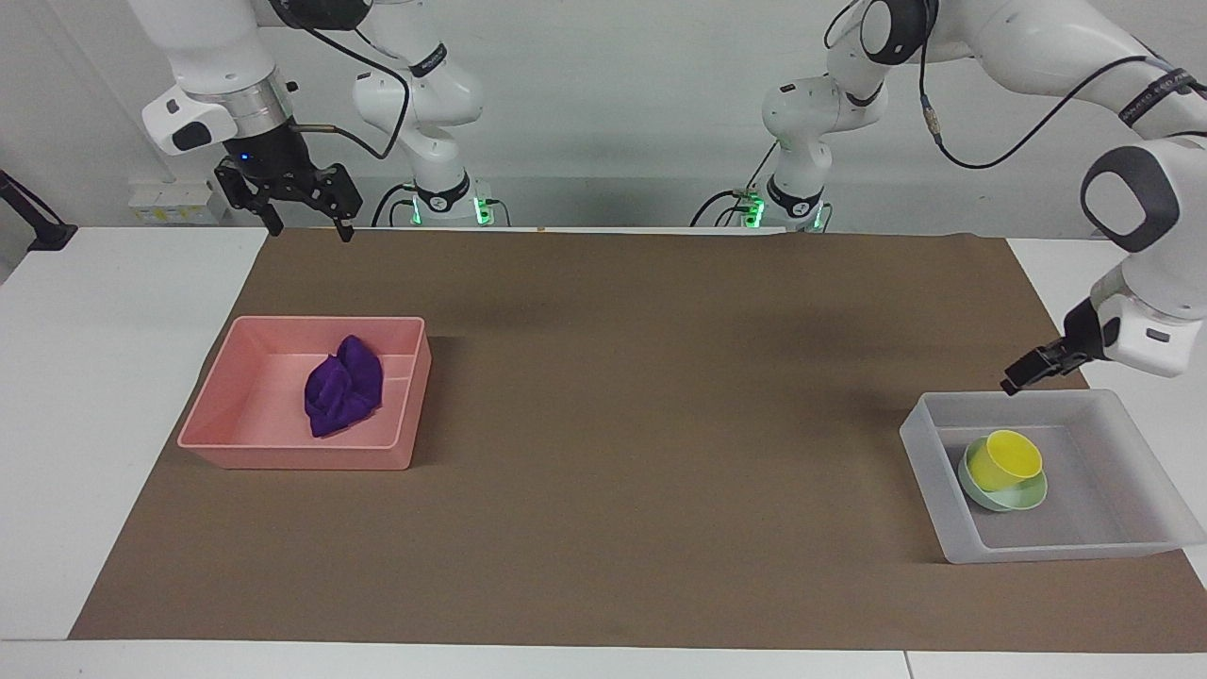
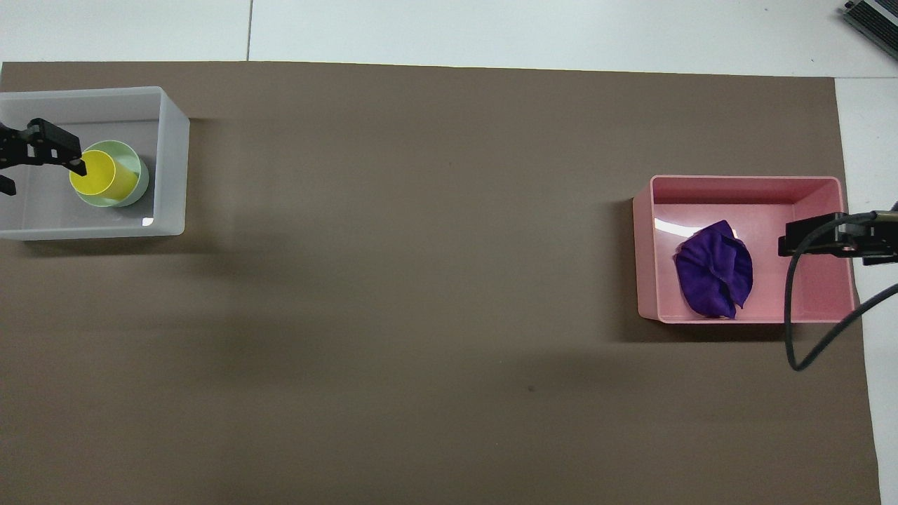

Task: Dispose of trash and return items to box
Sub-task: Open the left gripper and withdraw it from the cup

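The yellow cup sits tilted in the mint-green bowl, inside the translucent box at the left arm's end of the table. My left gripper is open and empty, raised over the box. In the overhead view the left gripper is beside the cup in the bowl and box. The purple cloth lies in the pink tray. My right gripper is open and waits high up, over the pink tray.
A brown mat covers most of the table. The pink tray with the cloth stands at the right arm's end. The right arm's black cable hangs over that tray's corner.
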You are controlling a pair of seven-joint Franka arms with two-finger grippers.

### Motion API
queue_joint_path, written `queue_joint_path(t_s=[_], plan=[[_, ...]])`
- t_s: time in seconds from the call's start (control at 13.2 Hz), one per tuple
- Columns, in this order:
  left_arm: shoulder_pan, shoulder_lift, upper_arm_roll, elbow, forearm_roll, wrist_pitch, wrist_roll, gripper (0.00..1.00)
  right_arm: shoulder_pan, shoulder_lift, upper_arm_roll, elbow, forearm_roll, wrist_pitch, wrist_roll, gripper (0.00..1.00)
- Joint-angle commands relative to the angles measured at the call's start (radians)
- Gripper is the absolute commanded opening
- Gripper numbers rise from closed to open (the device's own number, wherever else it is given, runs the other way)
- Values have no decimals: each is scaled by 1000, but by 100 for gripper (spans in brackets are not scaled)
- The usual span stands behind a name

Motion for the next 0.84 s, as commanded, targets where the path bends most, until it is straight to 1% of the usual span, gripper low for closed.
queue_joint_path(t_s=[0.0, 0.08, 0.15, 0.23, 0.3, 0.38, 0.46, 0.53, 0.76], plan=[[-62, -69, 11, -27, 38, -117, -4, 100, -16, -27, 5, -34, 9, 25, -28, 100], [-80, -104, 13, -42, 34, -174, -7, 100, -16, -29, 5, -34, 9, 21, -28, 100], [-77, -144, 3, -73, 23, -182, -10, 100, -16, -27, 5, -34, 9, 19, -28, 100], [-68, -221, 8, -163, -9, -156, -4, 100, -16, -29, 5, -34, 9, 19, -28, 100], [-74, -281, 16, -246, -26, -100, -1, 100, -16, -29, 5, -35, 9, 21, -28, 100], [-82, -334, 17, -324, -26, -46, 1, 100, -16, -29, 5, -35, 9, 22, -28, 100], [-82, -371, 11, -381, -28, 2, 4, 100, -16, -29, 5, -35, 9, 24, -28, 100], [-80, -381, 8, -383, -25, 7, 15, 100, -16, -29, 5, -35, 9, 24, -28, 100], [-73, -379, -6, -308, -77, -19, 143, 100, -16, -29, 5, -35, 9, 24, -28, 100]])
